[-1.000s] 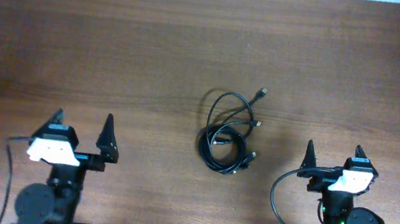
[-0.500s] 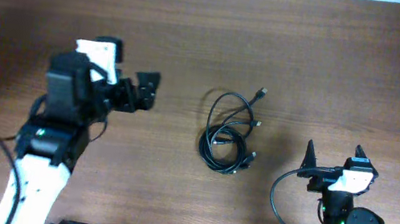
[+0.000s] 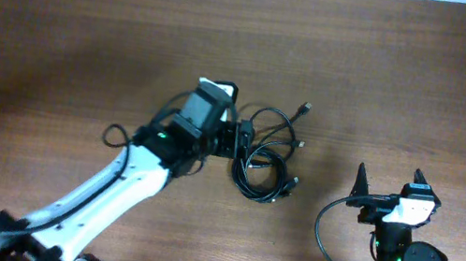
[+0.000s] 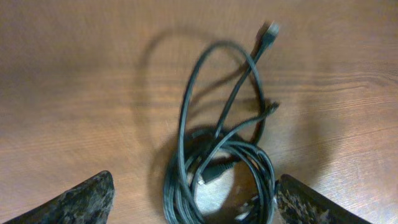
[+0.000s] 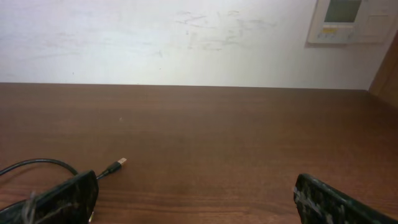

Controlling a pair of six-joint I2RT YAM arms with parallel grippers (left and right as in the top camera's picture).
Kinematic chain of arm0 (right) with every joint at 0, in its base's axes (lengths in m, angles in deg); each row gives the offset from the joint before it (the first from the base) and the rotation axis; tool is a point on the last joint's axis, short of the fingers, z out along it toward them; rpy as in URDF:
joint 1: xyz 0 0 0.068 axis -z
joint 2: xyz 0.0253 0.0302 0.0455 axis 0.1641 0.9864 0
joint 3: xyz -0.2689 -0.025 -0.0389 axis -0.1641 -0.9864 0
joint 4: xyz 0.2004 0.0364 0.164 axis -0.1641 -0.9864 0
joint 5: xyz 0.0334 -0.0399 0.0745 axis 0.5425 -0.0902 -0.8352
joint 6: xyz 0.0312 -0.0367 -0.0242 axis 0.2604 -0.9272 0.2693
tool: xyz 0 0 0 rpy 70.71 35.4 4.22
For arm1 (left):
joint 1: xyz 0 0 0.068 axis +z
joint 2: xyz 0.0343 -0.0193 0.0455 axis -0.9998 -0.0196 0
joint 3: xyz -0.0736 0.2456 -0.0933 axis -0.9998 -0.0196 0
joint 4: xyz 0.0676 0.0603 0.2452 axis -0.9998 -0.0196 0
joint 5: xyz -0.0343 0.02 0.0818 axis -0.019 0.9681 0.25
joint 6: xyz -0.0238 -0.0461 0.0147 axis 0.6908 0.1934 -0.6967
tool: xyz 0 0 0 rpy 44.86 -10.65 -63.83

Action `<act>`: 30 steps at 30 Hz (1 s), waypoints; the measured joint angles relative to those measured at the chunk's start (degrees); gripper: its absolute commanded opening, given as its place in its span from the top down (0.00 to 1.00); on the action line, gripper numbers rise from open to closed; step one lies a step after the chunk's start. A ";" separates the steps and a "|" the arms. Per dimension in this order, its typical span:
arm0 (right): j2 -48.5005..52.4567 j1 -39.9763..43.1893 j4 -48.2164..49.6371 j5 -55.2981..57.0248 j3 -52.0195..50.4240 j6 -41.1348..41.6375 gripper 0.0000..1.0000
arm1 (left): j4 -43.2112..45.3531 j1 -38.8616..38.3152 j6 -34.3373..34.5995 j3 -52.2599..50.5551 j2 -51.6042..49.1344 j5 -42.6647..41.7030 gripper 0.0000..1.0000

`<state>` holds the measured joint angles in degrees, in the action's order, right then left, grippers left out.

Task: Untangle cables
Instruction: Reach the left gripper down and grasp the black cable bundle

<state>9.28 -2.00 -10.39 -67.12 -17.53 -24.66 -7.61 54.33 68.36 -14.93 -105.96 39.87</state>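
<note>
The cables (image 3: 269, 155) are thin black cords tangled in a coil at the middle of the table, with plug ends sticking out to the upper right and right. In the left wrist view the cables (image 4: 221, 162) lie between the open fingers, the coil low in the frame and one plug at the top. My left gripper (image 3: 241, 140) is open and sits at the coil's left edge. My right gripper (image 3: 388, 180) is open and empty, at rest to the right of the coil. The right wrist view shows one cable plug (image 5: 115, 165) at lower left.
The brown wooden table (image 3: 87, 40) stretches around the coil. The left arm (image 3: 108, 195) reaches diagonally from the lower left. A thick black robot wire (image 3: 324, 236) loops beside the right arm's base. A white wall and wall panel (image 5: 351, 22) lie beyond the far edge.
My left arm has swung from its rest place at the lower left up and across to the right, and its open gripper now reaches the coil. The right arm and cables have not moved.
</note>
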 measured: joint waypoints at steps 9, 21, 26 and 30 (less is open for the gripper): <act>0.00 0.00 0.00 0.00 0.00 -0.02 0.00 | -19.10 -2.80 14.21 10.43 -14.27 2.08 0.36; 0.00 0.00 0.00 0.00 0.00 -0.04 0.00 | -20.15 -4.70 15.58 10.71 -19.08 -5.33 0.55; 0.00 0.00 0.00 0.02 0.00 -0.02 0.00 | -19.98 -5.20 17.07 11.52 -23.15 -7.23 1.00; 0.00 0.00 0.00 0.00 0.00 -0.02 0.00 | -21.11 -4.28 15.74 12.11 -23.19 -8.35 1.00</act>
<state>9.28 -2.00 -10.39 -67.12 -17.53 -24.68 -28.72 50.05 84.09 -2.82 -129.15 31.52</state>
